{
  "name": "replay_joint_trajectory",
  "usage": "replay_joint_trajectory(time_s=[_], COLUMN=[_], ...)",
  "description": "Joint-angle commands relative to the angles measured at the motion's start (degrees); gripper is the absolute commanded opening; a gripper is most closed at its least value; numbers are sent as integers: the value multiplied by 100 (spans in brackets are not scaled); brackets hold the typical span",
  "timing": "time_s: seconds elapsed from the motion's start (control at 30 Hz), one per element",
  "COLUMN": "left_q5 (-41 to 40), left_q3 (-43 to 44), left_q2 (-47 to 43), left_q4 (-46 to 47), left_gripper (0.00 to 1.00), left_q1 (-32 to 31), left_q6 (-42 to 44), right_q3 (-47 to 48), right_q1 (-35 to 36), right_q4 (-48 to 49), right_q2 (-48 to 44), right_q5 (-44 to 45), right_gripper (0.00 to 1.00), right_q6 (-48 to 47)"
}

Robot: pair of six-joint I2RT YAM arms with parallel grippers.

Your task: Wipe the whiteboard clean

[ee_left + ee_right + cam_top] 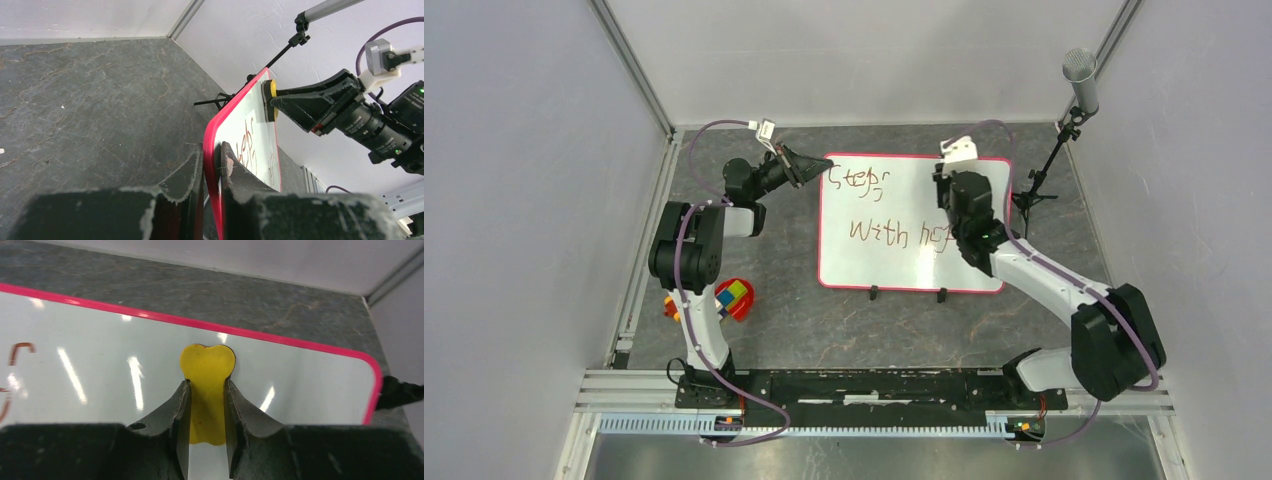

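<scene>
My left gripper (816, 168) is clamped on the far left corner of the board (904, 265); in my left wrist view one finger sits on each side of the red-pink frame (212, 152), pinching it. The board rests on the grey table (824, 320), in its middle and toward the far side, with its two black feet pointing at my bases. It does not lie fully flat but is tipped up at my corner. My right gripper (946, 180) is closed on a yellow eraser (207, 365), the fingers squeezing its sides (207, 385). The eraser touches the glossy white face near the far right corner, just inside the frame. Brown writing (854, 180) runs in two lines across the board, left of the eraser, and my right arm covers the end of the lower line. A microphone (1080, 75) on a stand is beyond the board's right edge. A cluster of coloured blocks (734, 297) sits beside my left arm, well apart from the board.
</scene>
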Motion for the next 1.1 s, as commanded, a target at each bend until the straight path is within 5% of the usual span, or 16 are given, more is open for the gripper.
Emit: replay_joint_trajectory(time_s=[0.0,0.23,0.67,1.07], left_q5=[-130,-157,-147,-210], left_q3=[-53,-62,-70,-77], left_q2=[-258,-272,-310,-335], left_q4=[230,221,240,83], left_gripper=[2,2,2,2], left_q1=[38,39,30,47], left_q6=[649,661,672,687], right_q3=[-264,204,2303,702], right_q1=[-369,-119,1754,922], right_q4=[-229,-399,-570,-436], right_q2=[-279,100,2082,786], right_q5=[425,-153,146,1001], right_gripper=[22,22,22,21], right_q6=[-164,-76,-232,-83])
